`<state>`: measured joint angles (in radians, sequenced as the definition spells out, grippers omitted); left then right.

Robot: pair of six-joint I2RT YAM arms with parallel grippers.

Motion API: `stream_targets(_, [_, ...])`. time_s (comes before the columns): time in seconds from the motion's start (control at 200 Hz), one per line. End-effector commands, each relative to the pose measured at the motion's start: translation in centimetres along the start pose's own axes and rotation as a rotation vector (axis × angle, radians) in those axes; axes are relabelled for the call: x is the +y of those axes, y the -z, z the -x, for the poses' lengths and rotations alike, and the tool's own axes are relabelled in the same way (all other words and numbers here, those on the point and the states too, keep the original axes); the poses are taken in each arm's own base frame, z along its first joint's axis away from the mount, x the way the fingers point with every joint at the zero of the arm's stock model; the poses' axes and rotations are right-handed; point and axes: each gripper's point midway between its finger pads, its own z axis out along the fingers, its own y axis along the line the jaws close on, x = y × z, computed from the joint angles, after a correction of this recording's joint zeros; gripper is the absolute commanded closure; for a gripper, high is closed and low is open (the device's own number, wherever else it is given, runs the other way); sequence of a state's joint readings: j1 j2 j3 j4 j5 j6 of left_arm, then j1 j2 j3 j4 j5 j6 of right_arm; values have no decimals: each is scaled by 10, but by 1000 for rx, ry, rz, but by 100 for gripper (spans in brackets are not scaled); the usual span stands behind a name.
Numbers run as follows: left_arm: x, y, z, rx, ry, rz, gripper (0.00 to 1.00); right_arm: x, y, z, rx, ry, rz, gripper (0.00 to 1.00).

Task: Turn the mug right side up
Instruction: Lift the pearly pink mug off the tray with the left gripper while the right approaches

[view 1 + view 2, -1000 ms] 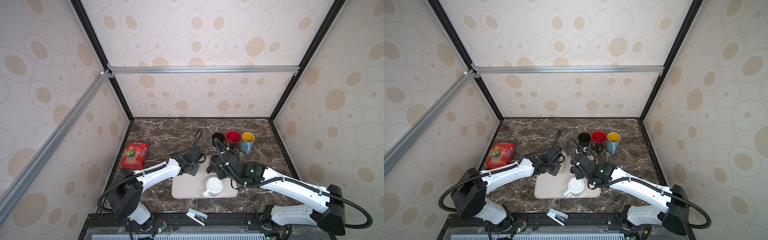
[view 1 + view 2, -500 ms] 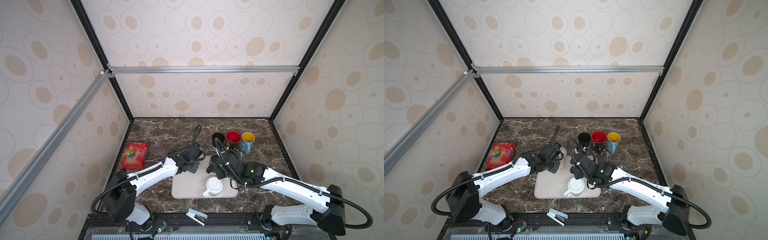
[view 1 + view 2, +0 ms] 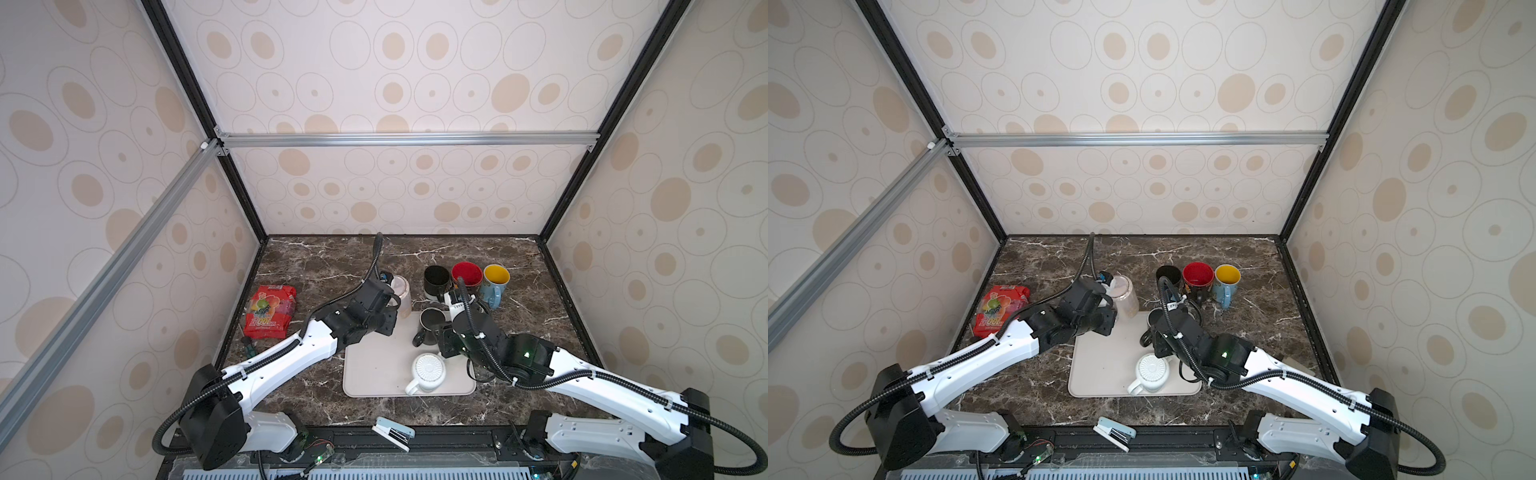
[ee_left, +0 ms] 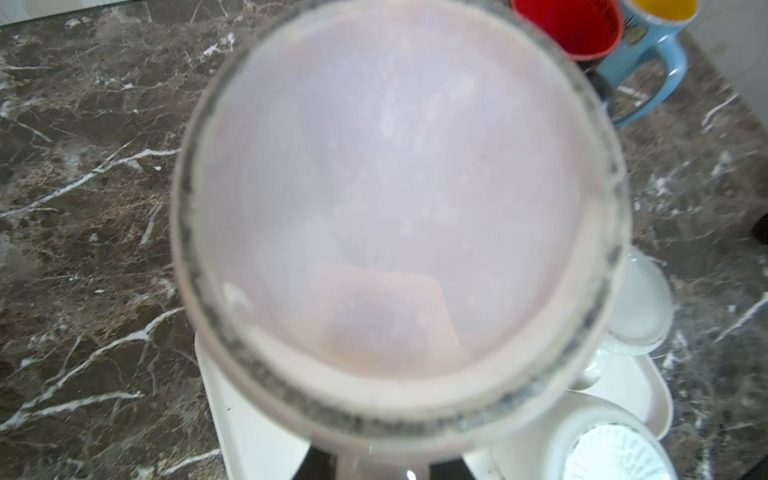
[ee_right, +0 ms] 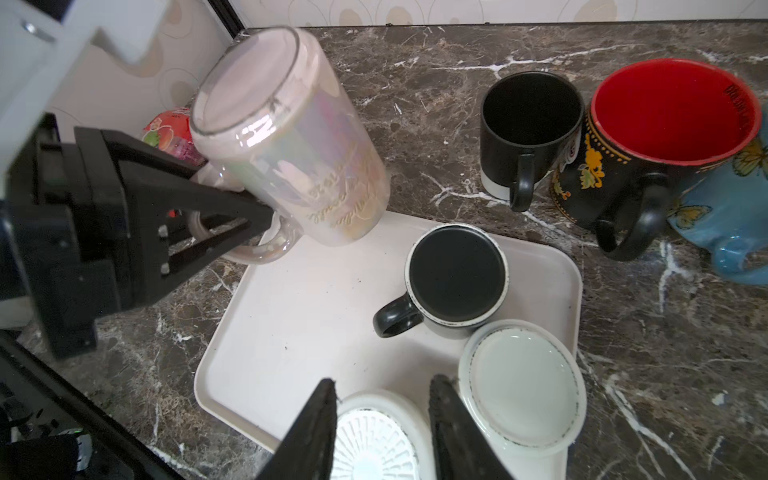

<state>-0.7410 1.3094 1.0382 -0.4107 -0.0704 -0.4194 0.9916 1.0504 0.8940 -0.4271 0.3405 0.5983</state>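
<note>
Left pincer (image 5: pixel 259 218) I see clamped on the handle of the iridescent pink ceramic mug (image 5: pixel 286 141), tilted base-up over a corner of the cream rectangular tray (image 5: pixel 307 316); right pincer (image 5: pixel 384 382) part-open, empty

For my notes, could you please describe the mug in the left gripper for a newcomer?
Find the beige rectangular tray on the marble table. At its far left corner, the left gripper holds a pearly pink mug, the only tilted one.

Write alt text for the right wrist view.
The left gripper holds a pearly pink mug by its handle, tilted base-up at the corner of a white rectangular tray. An upside-down black mug and two upside-down white cups sit on it.
</note>
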Motion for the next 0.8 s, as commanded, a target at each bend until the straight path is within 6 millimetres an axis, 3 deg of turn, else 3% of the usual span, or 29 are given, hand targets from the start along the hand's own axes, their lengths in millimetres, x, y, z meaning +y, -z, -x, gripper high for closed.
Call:
stream_targets(0.0, [-17,27,62,-226,90,-145,100,8,1,5,-25,-77,93,60])
stream_targets(0.255, [-27,48,87,-322,178,-338,100,22,10,21,-76,-165,272,59])
stream_targets(0.54, [-30,68,100,-384,249,-476,100,36,17,38,-122,-233,437,58])
stream_targets(0.795, [-46,88,113,-440,313,-670,100,50,27,57,-180,-300,594,57])
